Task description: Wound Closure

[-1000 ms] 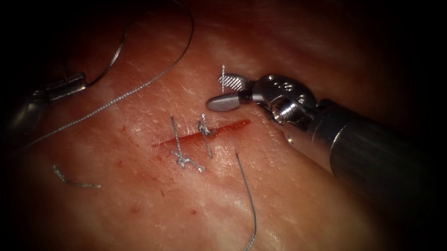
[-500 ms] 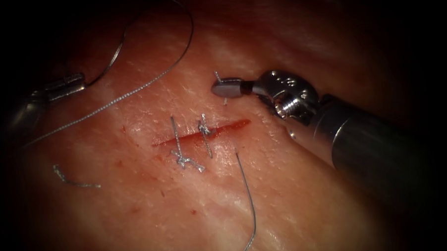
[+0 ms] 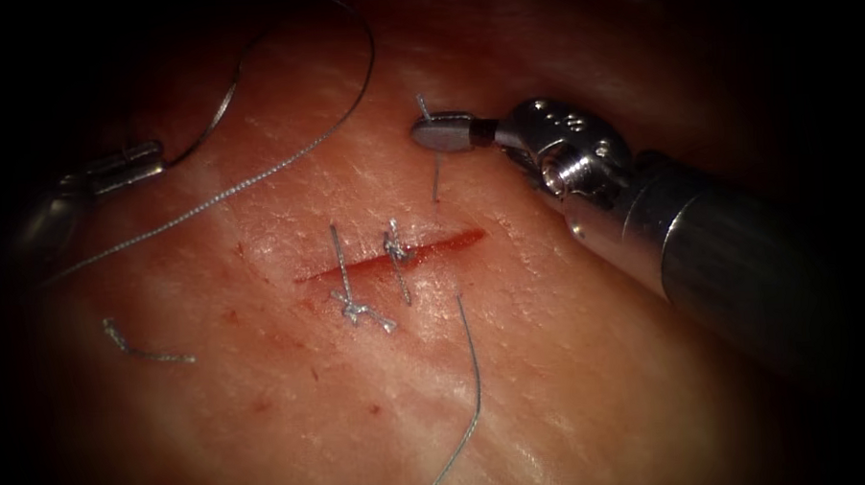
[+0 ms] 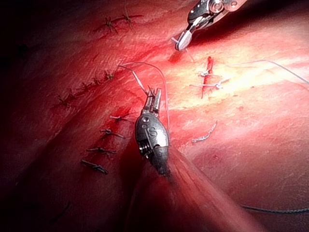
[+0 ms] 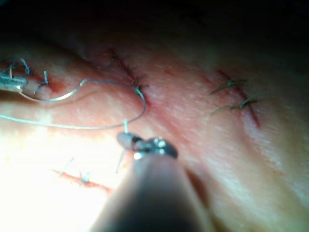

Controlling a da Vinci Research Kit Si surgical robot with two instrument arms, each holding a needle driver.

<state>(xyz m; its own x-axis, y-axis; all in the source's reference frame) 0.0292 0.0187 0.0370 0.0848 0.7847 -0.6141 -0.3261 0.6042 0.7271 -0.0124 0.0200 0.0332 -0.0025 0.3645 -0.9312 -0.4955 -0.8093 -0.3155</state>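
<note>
- The right tool (image 3: 440,133) sits above the cut (image 3: 390,257), off the tissue (image 3: 571,362); its jaws are closed on a short cut end of thread (image 3: 435,175), which hangs down toward the cut and pokes out a little above the jaws.
- The left tool (image 3: 128,167) lies far to the left of the cut, jaws closed on the curved needle (image 3: 219,111) near its tip; the needle arcs up and away, clear of the tissue.
- From the needle the thread (image 3: 257,177) loops round and runs down-left across the tissue.
- Two knotted stitches (image 3: 358,310) cross the cut's left and middle parts.
- A loose thread (image 3: 478,385) trails below the cut's right end.
- A cut scrap of thread (image 3: 139,349) lies well left of the cut.
</note>
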